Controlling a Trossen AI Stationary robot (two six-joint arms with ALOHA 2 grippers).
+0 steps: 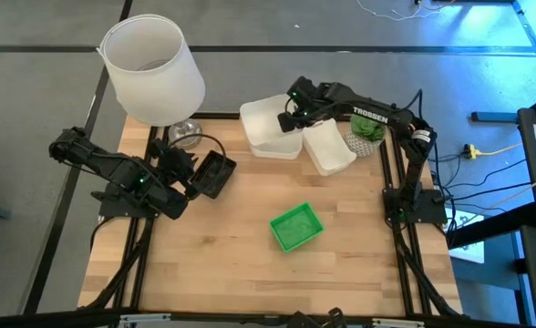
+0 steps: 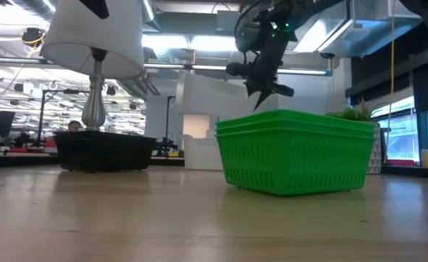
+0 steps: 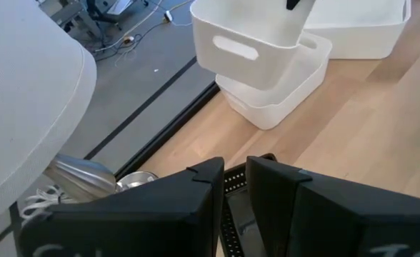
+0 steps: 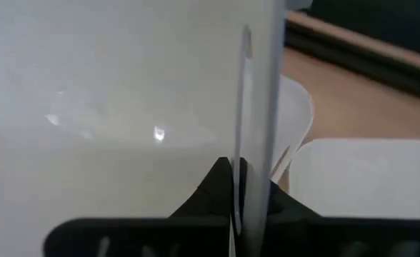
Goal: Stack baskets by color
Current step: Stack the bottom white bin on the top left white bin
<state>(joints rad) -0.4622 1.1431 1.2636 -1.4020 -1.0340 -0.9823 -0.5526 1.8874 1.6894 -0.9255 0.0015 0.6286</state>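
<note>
My right gripper is clamped on the rim of a white basket, holding it tilted over another white basket at the far side of the table, with a third white basket just beside them. My left gripper hovers empty above the black basket near the lamp. The green baskets sit stacked mid-table.
</note>
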